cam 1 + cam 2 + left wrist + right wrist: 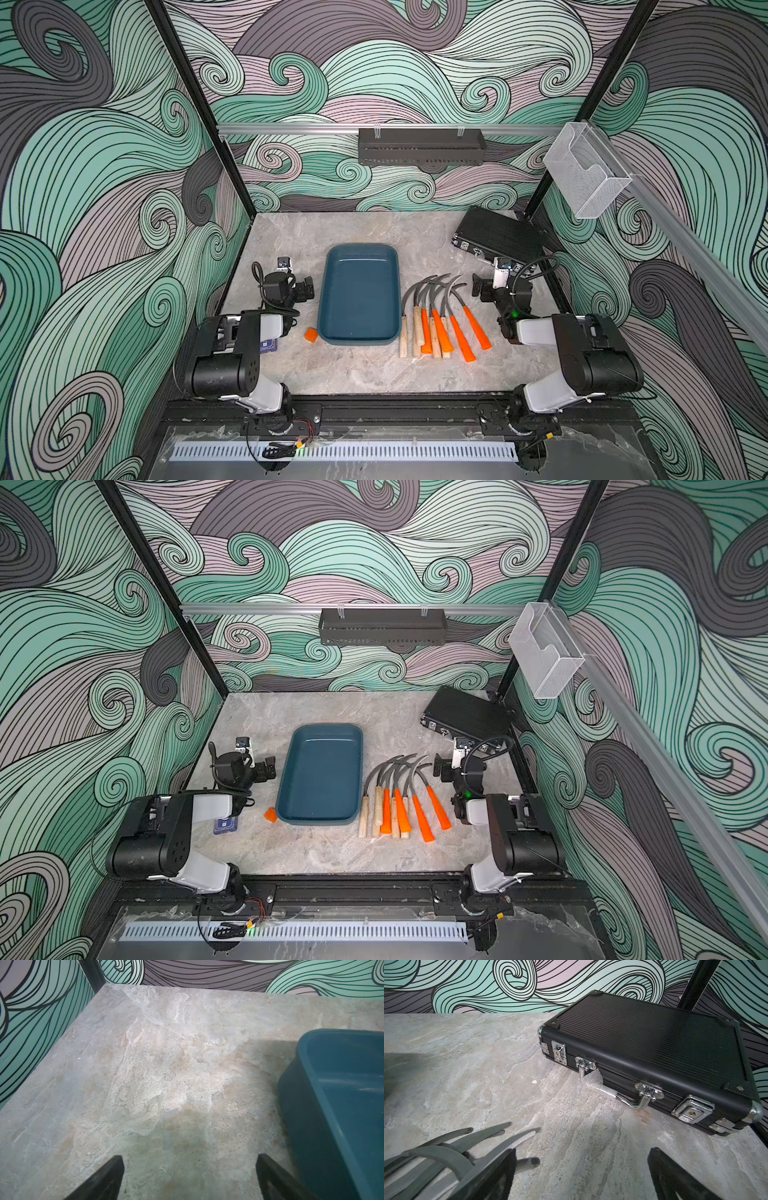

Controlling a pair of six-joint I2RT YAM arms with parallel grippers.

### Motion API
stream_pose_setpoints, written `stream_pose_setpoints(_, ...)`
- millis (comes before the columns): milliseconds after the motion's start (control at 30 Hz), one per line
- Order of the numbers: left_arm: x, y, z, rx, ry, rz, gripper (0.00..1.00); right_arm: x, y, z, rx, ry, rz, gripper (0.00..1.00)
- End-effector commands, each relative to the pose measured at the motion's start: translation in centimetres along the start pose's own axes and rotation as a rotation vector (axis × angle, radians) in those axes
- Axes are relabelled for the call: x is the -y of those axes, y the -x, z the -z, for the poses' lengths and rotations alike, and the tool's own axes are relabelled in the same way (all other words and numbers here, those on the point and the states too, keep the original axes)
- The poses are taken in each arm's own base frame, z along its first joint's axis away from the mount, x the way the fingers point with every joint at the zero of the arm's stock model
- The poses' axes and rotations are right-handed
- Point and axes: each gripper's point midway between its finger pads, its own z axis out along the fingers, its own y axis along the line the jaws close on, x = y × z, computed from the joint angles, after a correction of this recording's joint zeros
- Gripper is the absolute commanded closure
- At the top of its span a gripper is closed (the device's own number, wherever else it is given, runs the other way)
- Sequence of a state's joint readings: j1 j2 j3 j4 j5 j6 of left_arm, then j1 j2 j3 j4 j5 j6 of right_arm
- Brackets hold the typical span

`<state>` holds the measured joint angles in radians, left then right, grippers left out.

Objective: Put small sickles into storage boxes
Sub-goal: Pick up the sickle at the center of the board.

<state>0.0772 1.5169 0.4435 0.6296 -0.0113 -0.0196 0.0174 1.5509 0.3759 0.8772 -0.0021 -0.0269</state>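
1. Left pincer (306, 287): at nine o'clock from the tray, just beside it. Its fingers (108, 1178) stand apart over bare tabletop (166, 1074), holding nothing.
2. Orange cube (311, 335): at seven o'clock, near the tray's corner; no part of my job.
3. Tray (358, 299): mid-table and empty.
4. Sickles (440, 328): about eight, bunched on the tabletop at four o'clock, just beside the tray. Blades point toward twelve; handles are orange or pale wood. All are left to move, so I judge the task not begun.
5. Right pincer (478, 286): at three o'clock, just past the blades. Its fingers are spread wide and empty.
6. Black case (498, 239): at two o'clock, closed.
7. Writing: none I can read. A small blue card (224, 825) at eight o'clock bears a pale print too small to make out.
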Motion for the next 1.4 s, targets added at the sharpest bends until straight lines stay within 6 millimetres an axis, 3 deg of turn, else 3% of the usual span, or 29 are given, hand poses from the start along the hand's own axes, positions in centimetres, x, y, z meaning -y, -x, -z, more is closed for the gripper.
stream_pose_setpoints(0, 0.21, 2.06, -0.40, 0.055, -0.006, 0.010, 0.01, 0.09, 1.28, -0.34, 0.039, 0.001, 0.006, 0.01)
stream_pose_setpoints(1367, 0.39, 2.49, -0.35, 0.065, -0.015, -0.009, 0.02, 0.16, 1.24, -0.45, 0.033, -0.004, 0.003, 0.01)
